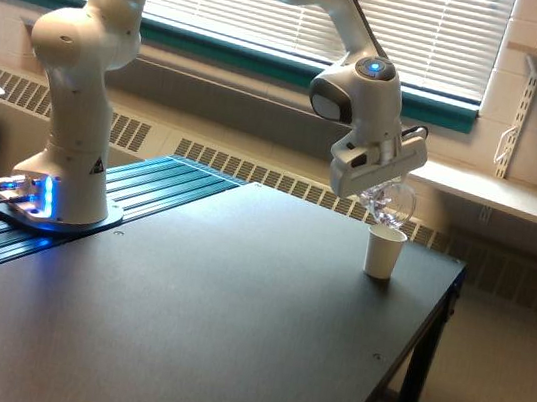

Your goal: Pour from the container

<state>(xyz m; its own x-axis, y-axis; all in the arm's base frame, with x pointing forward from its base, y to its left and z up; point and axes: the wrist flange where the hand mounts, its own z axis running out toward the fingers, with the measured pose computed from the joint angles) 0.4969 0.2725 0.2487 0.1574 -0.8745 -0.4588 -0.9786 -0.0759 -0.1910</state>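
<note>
The container [392, 205] is a clear rounded cup with small dark bits inside, held tilted in the air in the exterior view. My gripper [384, 186] is shut on it, at the end of the white arm. Directly below the container's lowered rim stands a small white paper cup [383, 252], upright on the dark table [180, 319] near its far right corner. The container's mouth hangs just above the paper cup's opening; I cannot tell whether they touch.
The arm's white base [69, 131] stands at the exterior view's left on a ribbed teal platform [138, 192]. The table's right edge [412, 354] drops off close to the paper cup. A white shelf [512, 197] runs along the wall behind.
</note>
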